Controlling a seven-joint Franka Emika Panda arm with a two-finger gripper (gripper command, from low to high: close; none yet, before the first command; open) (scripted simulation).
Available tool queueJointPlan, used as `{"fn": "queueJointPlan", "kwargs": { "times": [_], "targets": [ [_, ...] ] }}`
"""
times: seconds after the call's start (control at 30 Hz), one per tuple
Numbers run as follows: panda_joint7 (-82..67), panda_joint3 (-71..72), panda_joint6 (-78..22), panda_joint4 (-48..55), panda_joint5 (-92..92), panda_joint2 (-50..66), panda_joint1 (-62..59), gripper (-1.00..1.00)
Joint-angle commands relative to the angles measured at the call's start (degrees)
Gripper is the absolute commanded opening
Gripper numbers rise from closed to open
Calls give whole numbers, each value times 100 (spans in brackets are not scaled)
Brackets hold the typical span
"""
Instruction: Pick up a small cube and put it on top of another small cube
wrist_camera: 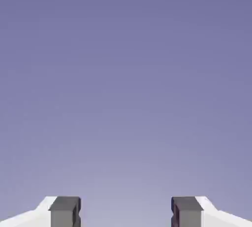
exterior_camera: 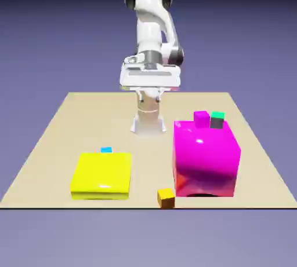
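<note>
The small cube (exterior_camera: 166, 197) is orange-yellow with darker sides and sits at the table's front edge, just off the lower left corner of the big magenta block (exterior_camera: 206, 158). My gripper (exterior_camera: 149, 83) hangs high at the far side of the table, well away from the cube. In the hand view the gripper (wrist_camera: 125, 213) is open: its two grey fingertips (wrist_camera: 65, 211) stand wide apart, with only the plain backdrop between them. No cube shows in the hand view.
A flat yellow slab (exterior_camera: 101, 174) lies at the front left, with a tiny cyan cube (exterior_camera: 106, 150) behind it. On top of the magenta block sit a small magenta cube (exterior_camera: 201, 119) and a tiny green cube (exterior_camera: 217, 120).
</note>
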Motion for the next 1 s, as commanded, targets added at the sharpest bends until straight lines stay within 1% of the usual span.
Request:
{"fn": "queueJointPlan", "kwargs": {
  "times": [0.0, 0.97],
  "targets": [
    [8, 36, -203, 187, -32, 208, -9, 0],
    [228, 1082, -6082, 5588, -970, 6230, -263, 0]
  ]
}}
